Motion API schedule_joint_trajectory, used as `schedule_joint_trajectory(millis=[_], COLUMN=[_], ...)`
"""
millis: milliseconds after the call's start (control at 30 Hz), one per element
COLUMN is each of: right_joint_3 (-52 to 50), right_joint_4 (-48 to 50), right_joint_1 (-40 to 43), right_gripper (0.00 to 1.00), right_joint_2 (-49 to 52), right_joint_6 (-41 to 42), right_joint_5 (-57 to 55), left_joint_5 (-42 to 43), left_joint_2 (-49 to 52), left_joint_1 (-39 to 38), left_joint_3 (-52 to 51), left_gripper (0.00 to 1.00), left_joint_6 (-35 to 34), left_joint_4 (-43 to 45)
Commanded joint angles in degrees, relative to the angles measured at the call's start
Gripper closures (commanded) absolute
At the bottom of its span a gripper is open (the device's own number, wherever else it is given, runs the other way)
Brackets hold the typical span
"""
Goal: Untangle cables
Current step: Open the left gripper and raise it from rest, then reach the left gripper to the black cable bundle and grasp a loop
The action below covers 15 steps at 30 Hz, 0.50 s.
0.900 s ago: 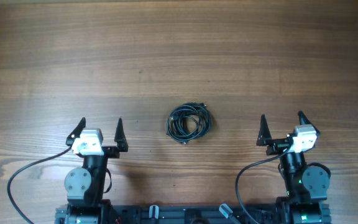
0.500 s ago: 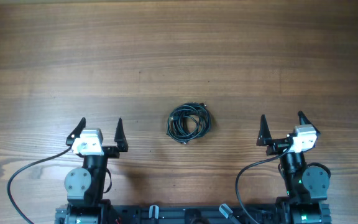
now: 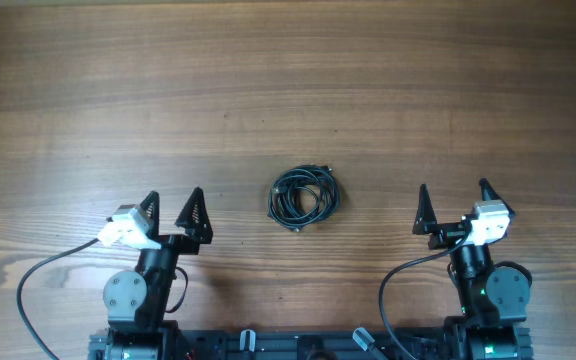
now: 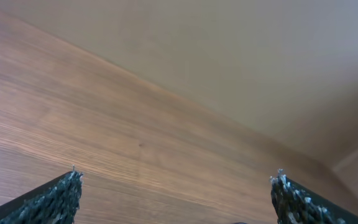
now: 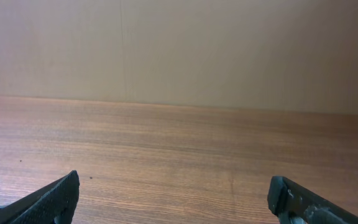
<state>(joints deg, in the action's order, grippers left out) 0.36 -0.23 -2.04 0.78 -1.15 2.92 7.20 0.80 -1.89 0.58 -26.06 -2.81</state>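
Note:
The cables [image 3: 305,196] lie as a small black coiled knot on the wooden table [image 3: 288,90], near its middle, in the overhead view. My left gripper [image 3: 173,204] is open and empty, to the left of the knot and turned toward it. My right gripper [image 3: 455,195] is open and empty, to the right of the knot. Both wrist views show only bare wood between the open finger tips [image 4: 176,180] [image 5: 173,183]; just a sliver of the cables shows at the edge of each.
Thick black arm cables [image 3: 38,290] loop beside each arm base at the near edge. A pale wall [image 5: 179,50] rises behind the table's far edge.
My left gripper has rotated to the right, toward the cable knot. The right arm and the cables have not moved.

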Motion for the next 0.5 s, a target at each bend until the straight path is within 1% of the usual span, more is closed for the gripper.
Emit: schedule_joint_trajectory(millis=[0, 67, 133, 267, 300, 333, 400, 467], right_joint_3=[0.0, 0.0, 0.0, 0.0, 0.0, 0.0, 0.0, 0.0], right_joint_4=[0.2, 0.2, 0.2, 0.2, 0.2, 0.2, 0.2, 0.2], right_joint_1=[0.0, 0.0, 0.0, 0.0, 0.0, 0.0, 0.0, 0.0], right_gripper=[0.00, 0.00, 0.00, 0.00, 0.00, 0.00, 0.00, 0.00], right_joint_2=[-0.5, -0.4, -0.3, -0.3, -0.3, -0.3, -0.3, -0.3], right_joint_6=[-0.2, -0.2, -0.2, -0.2, -0.2, -0.2, -0.2, -0.2], right_joint_5=[-0.1, 0.0, 0.0, -0.1, 0.0, 0.0, 0.0, 0.0], left_joint_5=[5.5, 7.6, 7.8, 7.8, 7.9, 8.7, 9.7, 10.2], left_joint_2=[-0.5, -0.5, -0.3, 4.5, 7.2, 10.5, 19.3, 30.3], left_joint_1=[-0.2, -0.2, -0.2, -0.2, -0.2, -0.2, -0.2, -0.2], left_joint_3=[-0.2, 0.3, 3.0, 11.7, 14.9, 18.4, 27.7, 39.6], left_gripper=[0.00, 0.00, 0.00, 0.00, 0.00, 0.00, 0.00, 0.00], left_joint_6=[-1.6, -1.7, -1.6, -1.3, 0.0, 3.1, 6.4, 6.4], left_joint_4=[5.6, 12.2, 11.3, 4.1, 1.6, -1.4, -11.1, -25.2])
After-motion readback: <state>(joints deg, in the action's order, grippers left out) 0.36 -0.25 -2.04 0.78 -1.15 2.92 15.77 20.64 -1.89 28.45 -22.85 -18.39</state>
